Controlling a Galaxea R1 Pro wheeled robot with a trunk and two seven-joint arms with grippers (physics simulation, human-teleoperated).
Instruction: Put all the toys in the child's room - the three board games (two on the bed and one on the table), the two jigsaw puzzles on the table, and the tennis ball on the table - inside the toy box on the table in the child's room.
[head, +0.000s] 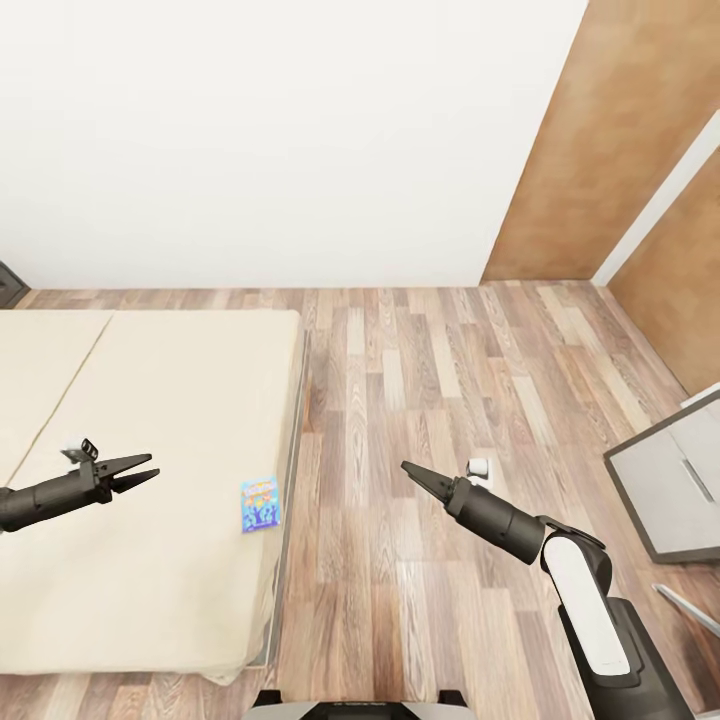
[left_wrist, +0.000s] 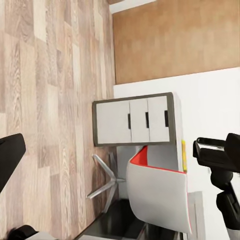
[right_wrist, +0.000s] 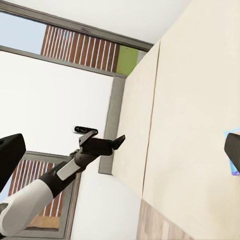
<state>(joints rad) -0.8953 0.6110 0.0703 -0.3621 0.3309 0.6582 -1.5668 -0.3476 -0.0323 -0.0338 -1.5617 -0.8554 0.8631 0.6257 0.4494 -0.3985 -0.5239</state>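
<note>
A small blue board game (head: 261, 504) lies flat on the beige bed (head: 150, 400), close to its right edge. My left gripper (head: 148, 470) hovers open over the mattress, a short way left of that box, and holds nothing. My right gripper (head: 408, 468) hangs over the wood floor to the right of the bed, pointing toward it. In the right wrist view its fingers (right_wrist: 10, 152) stand wide apart and empty, with the blue board game (right_wrist: 233, 171) peeking past one of them.
A grey cabinet (head: 670, 490) with pale drawer fronts (left_wrist: 132, 120) stands at the right. A white chair with a red rim (left_wrist: 160, 195) is beside it. Plank floor (head: 420, 380) runs between bed and cabinet, up to a white wall and brown panels (head: 600, 150).
</note>
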